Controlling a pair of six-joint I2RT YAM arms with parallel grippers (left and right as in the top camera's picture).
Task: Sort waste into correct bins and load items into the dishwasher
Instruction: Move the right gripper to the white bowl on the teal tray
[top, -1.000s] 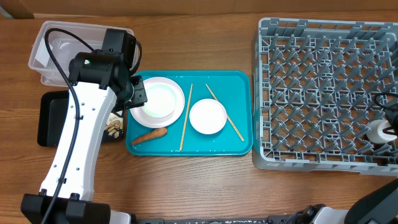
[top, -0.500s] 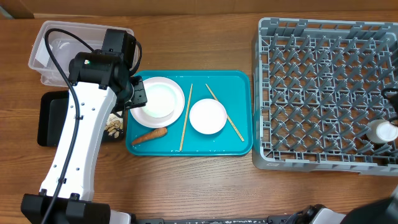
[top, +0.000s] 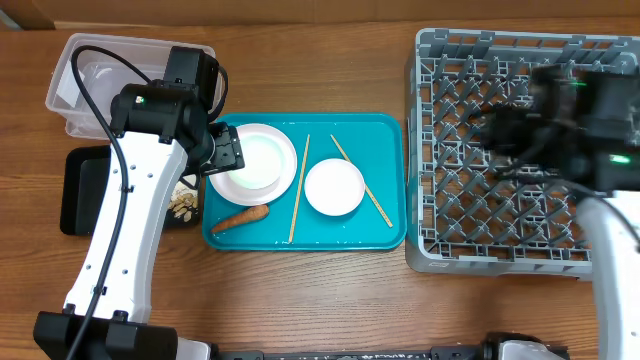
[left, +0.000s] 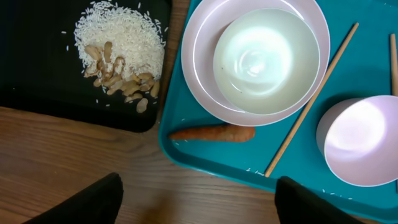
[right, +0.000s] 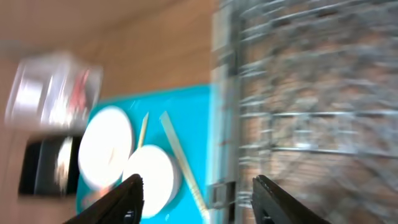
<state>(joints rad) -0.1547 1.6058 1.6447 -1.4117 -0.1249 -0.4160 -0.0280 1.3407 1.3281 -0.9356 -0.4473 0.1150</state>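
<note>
On the teal tray (top: 390, 235) lie the large white bowl (top: 253, 160), the smaller bowl (top: 334, 187), two chopsticks (top: 298, 188) and an orange carrot (top: 240, 219). Rice and brown scraps (left: 118, 56) are heaped in the black tray (top: 80, 190). My left gripper (left: 199, 204) is open and empty, over the left edge of the large white bowl. The right arm (top: 580, 110) hangs blurred above the dish rack (top: 500, 200), and its gripper (right: 202, 199) is open with nothing in it. The cup is hidden.
The clear tub (top: 90, 80) stands at the back left, behind the black tray. The rack's upright pegs fill the right side of the table. Bare wood runs along the front edge and between the tray and the rack.
The right arm swung from the rack's right edge up and left over the rack, now motion-blurred, covering where the cup stood. The left arm has stayed put, and its jaws look wider.
</note>
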